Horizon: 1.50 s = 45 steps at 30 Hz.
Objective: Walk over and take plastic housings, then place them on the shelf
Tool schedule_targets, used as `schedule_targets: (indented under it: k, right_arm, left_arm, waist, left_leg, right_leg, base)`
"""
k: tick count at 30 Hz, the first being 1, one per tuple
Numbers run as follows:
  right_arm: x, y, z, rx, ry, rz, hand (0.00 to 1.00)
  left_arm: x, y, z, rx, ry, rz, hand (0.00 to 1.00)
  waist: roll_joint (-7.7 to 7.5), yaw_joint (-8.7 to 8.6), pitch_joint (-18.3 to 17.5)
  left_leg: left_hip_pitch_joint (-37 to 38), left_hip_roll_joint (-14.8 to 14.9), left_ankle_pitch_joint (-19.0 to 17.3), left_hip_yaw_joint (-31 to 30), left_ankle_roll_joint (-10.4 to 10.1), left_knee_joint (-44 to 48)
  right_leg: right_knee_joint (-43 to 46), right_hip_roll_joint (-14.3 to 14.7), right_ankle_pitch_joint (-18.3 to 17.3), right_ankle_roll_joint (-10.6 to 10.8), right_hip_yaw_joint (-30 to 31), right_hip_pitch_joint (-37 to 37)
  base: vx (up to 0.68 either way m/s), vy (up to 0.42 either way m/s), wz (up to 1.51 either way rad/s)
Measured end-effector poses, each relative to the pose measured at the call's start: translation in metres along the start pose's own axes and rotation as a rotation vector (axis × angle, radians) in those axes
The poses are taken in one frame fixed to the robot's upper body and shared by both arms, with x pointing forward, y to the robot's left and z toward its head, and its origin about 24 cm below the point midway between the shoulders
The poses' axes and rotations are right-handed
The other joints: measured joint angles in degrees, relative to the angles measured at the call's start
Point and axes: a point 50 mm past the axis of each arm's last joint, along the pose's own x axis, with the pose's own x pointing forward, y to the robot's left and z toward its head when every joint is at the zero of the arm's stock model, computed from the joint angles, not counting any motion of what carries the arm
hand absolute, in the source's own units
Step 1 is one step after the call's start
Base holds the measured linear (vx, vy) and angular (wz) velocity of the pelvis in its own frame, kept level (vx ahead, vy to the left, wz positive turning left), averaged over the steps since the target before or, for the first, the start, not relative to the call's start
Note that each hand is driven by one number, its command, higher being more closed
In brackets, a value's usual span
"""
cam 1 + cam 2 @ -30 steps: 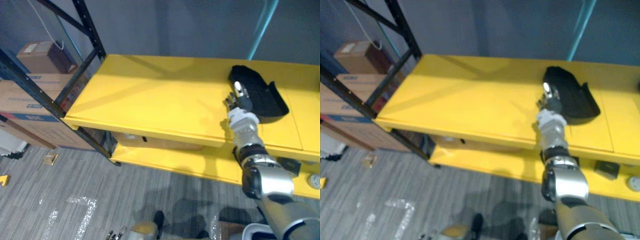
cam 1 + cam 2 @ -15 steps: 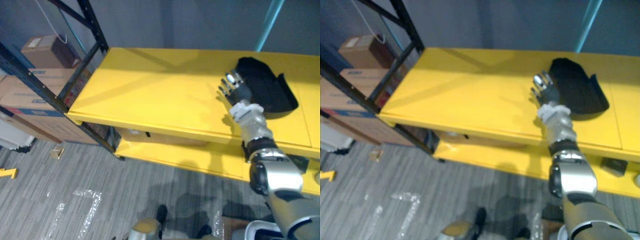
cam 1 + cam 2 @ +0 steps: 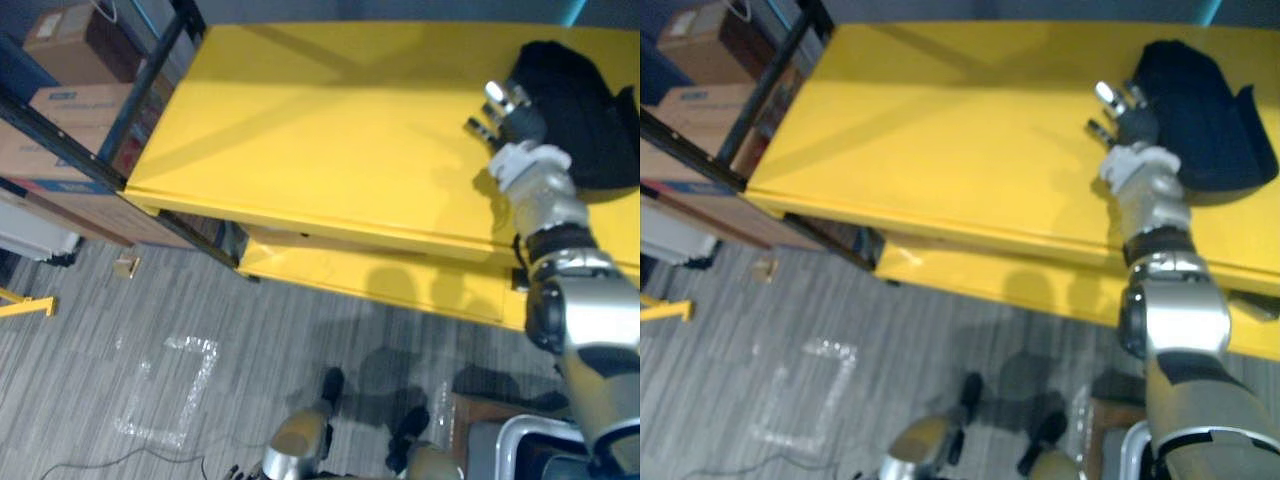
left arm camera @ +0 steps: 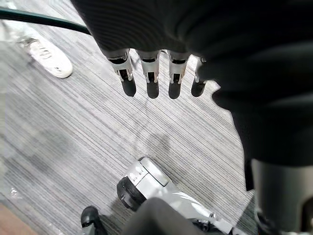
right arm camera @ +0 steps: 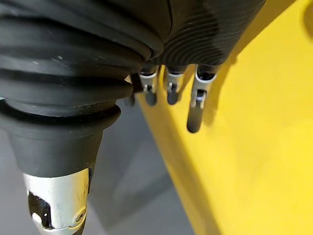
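A black plastic housing (image 3: pixel 578 95) lies on the top yellow shelf (image 3: pixel 330 130) toward its right end. My right hand (image 3: pixel 511 117) hovers at the housing's left edge, fingers straight, holding nothing. In the right wrist view its fingers (image 5: pixel 195 105) point out over the bare yellow shelf (image 5: pixel 264 147). My left hand (image 4: pixel 151 73) hangs low over the grey floor with straight fingers and nothing in it.
A black rack upright (image 3: pixel 150 75) stands at the shelf's left end, with cardboard boxes (image 3: pixel 65 135) behind it. A lower yellow shelf (image 3: pixel 400 285) runs beneath. Tape marks (image 3: pixel 170 390) lie on the striped floor. A white shoe (image 4: pixel 46 54) rests on the floor.
The whole picture has shifted, so the camera moved. My right hand has slid slightly left off the housing, which stays where it lay on the shelf.
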Motion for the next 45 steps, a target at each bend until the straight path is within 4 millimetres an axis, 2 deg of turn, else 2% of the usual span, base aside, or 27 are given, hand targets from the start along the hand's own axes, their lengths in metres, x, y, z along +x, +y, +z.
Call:
schedule_targets:
  k: [3,8,12,17,20,26,29,32,35,37,39,40,41,42,44,45]
  right_arm:
    - [0.002,0.003,0.011,0.007,-0.028,-0.048,0.0]
    - [0.002,-0.003,0.023,0.001,-0.057,-0.083,0.0]
    - [0.003,-0.005,0.034,0.001,-0.087,-0.1,0.0]
    - [0.002,-0.005,0.04,0.002,-0.118,-0.09,0.0]
    - [0.002,-0.003,0.041,0.006,-0.136,-0.04,0.0]
    - [-0.001,0.012,0.035,-0.049,-0.155,0.241,0.0]
    - [-0.007,0.015,0.026,-0.07,-0.153,0.36,0.0]
    - [-0.013,0.023,0.027,-0.106,-0.181,0.474,0.0]
    - [-0.023,0.012,0.02,-0.137,-0.206,0.513,0.0]
    - [-0.028,0.004,0.011,-0.137,-0.205,0.511,0.0]
    - [-0.031,-0.008,0.005,-0.174,-0.203,0.436,0.0]
    - [-0.034,-0.022,0.002,-0.277,-0.192,0.344,0.0]
    - [-0.035,-0.028,0.0,-0.326,-0.181,0.307,0.0]
    - [-0.037,-0.04,-0.003,-0.446,-0.158,0.227,0.0]
    - [-0.04,-0.049,-0.009,-0.569,-0.137,0.149,0.0]
    - [-0.042,-0.052,-0.014,-0.686,-0.128,0.104,0.0]
  left_arm:
    - [0.0,0.0,0.001,-0.017,-0.003,0.001,0.0]
    - [0.0,-0.001,0.001,-0.017,-0.003,-0.003,0.0]
    - [0.0,-0.002,0.001,-0.013,-0.006,-0.011,0.0]
    - [0.001,-0.005,0.003,0.002,-0.03,-0.027,0.0]
    - [0.001,-0.006,0.005,0.004,-0.044,-0.032,0.0]
    - [0.001,-0.006,0.011,0.009,-0.066,-0.03,0.0]
    - [0.001,-0.002,0.014,0.025,-0.079,-0.006,0.0]
    - [0.001,0.005,0.016,0.035,-0.088,0.049,0.0]
    - [0.0,0.01,0.016,0.057,-0.09,0.113,0.0]
    - [0.0,0.015,0.017,0.041,-0.093,0.149,0.0]
    - [-0.002,0.027,0.019,0.059,-0.094,0.196,0.0]
    - [-0.002,0.031,0.02,0.063,-0.097,0.214,0.0]
    - [-0.002,0.031,0.021,0.064,-0.098,0.218,0.0]
    - [-0.002,0.033,0.023,0.065,-0.106,0.224,0.0]
    - [-0.003,0.035,0.024,0.067,-0.11,0.236,0.0]
    - [-0.003,0.036,0.025,0.067,-0.109,0.25,0.0]
  waist:
    - [0.16,0.19,0.17]
    - [0.48,0.86,0.51]
    - [0.56,0.97,0.57]
    - [0.78,0.95,1.38]
    - [0.71,0.94,1.8]
    - [-0.02,0.66,2.29]
    - [-1.23,0.12,2.78]
    - [-2.99,-0.63,2.26]
    - [-5.08,-1.6,1.33]
    - [-7.01,-2.53,-0.21]
    - [-9.11,-3.03,-1.79]
    - [-9.89,-3.69,-3.28]
    - [-10.19,-3.71,-3.83]
    - [-10.86,-3.8,-4.66]
    - [-11.62,-4.07,-5.47]
    - [-11.91,-5.12,-5.74]
  left_leg:
    - [-0.98,0.17,0.28,-0.02,-0.4,0.0]
    - [-1.55,0.32,0.5,-0.14,-0.73,-0.01]
    - [-2.79,0.44,0.97,-0.47,-0.94,-0.01]
    - [-2.81,0.48,1.11,-0.47,-0.97,-0.01]
    - [-2.81,0.5,1.12,-0.41,-0.97,-0.01]
    - [-2.37,0.79,1.12,0.17,-0.97,-0.01]
    - [-0.48,1.0,1.11,0.37,-0.97,-0.02]
    - [0.16,1.65,1.08,1.0,-0.96,-0.03]
    - [2.08,1.74,0.95,1.97,-1.13,-0.05]
    - [2.54,1.73,0.76,2.39,-1.36,-0.06]
    - [3.17,1.88,0.43,3.64,-1.31,-0.08]
    - [3.2,1.93,-0.02,4.2,-0.66,-0.35]
    - [3.22,1.95,-0.15,4.92,-0.47,-0.37]
    - [3.39,1.88,-0.19,5.44,-0.43,-0.39]
    - [3.82,1.88,-0.3,6.62,-0.24,-0.42]
    - [4.28,1.75,-0.35,6.79,-0.18,-0.44]
  right_leg:
    - [2.83,-0.51,-1.49,-0.36,0.35,-2.25]
    - [5.38,-1.09,-3.17,-0.72,0.38,-3.93]
    - [6.73,-1.21,-3.6,-1.14,0.37,-5.62]
    - [7.34,-1.22,-3.61,-1.17,0.4,-5.72]
    - [7.24,-1.21,-3.61,-1.17,0.47,-5.75]
    - [7.18,-0.92,-3.53,-1.18,0.77,-5.45]
    - [5.53,-0.33,-3.2,-1.08,0.77,-2.8]
    - [2.12,1.1,-1.67,-1.18,0.85,-0.94]
    - [-1.94,2.15,0.41,-0.79,0.82,2.58]
    - [-4.2,2.66,1.57,-0.72,1.03,3.77]
    - [-6.49,3.28,2.96,-0.63,2.06,4.69]
    - [-7.69,3.6,3.72,-0.43,2.21,5.1]
    - [-8.2,3.68,3.93,-0.41,2.4,5.22]
    - [-9.36,3.85,4.75,-0.34,3.04,5.59]
    - [-10.62,4.03,5.56,0.0,3.97,5.91]
    - [-11.26,4.04,5.98,0.18,4.1,6.58]
  base:
    - [-0.02,-0.042,-0.01]
    - [-0.02,-0.027,0.02]
    - [-0.02,-0.016,0.04]
    - [0.0,0.0,0.0]
    - [0.0,0.0,0.0]
    - [0.02,-0.011,-0.03]
    - [0.02,-0.01,-0.02]
    - [0.0,-0.013,-0.1]
    - [0.01,0.005,-0.09]
    - [-0.01,0.017,-0.14]
    - [-0.04,0.02,-0.25]
    - [-0.05,0.031,-0.15]
    - [-0.06,0.04,-0.17]
    - [-0.05,0.028,-0.21]
    - [-0.07,0.019,-0.29]
    - [-0.07,0.019,-0.2]
